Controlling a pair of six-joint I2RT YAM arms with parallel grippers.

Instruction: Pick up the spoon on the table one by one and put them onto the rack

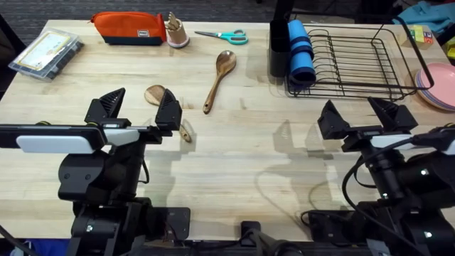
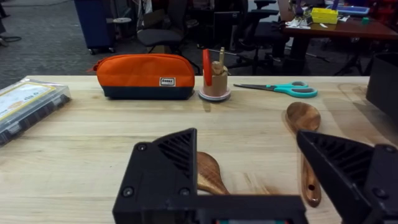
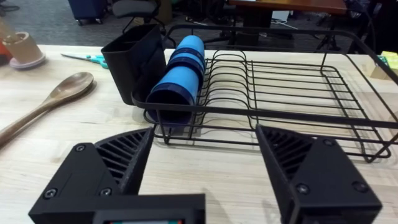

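Two brown wooden spoons lie on the table [image 1: 234, 163]. The long spoon [image 1: 217, 84] rests mid-table, bowl pointing away, left of the rack; it also appears in the wrist views [image 2: 305, 146] [image 3: 50, 99]. The shorter spoon [image 1: 154, 94] lies under my left gripper [image 1: 140, 108], its handle partly hidden by one finger. That gripper is open above it, and the spoon's bowl [image 2: 211, 174] shows between the fingers. The black wire rack [image 1: 355, 91] stands at the far right with its black cup [image 1: 279, 50]. My right gripper [image 1: 361, 114] hovers open and empty just in front of the rack [image 3: 298, 93].
A stack of blue cups lies in the rack beside the cup. Pink plates [image 1: 439, 85] sit right of the rack. Along the far edge are teal scissors [image 1: 224, 35], a small wooden holder [image 1: 176, 32], an orange pouch [image 1: 129, 27] and a plastic box [image 1: 46, 53].
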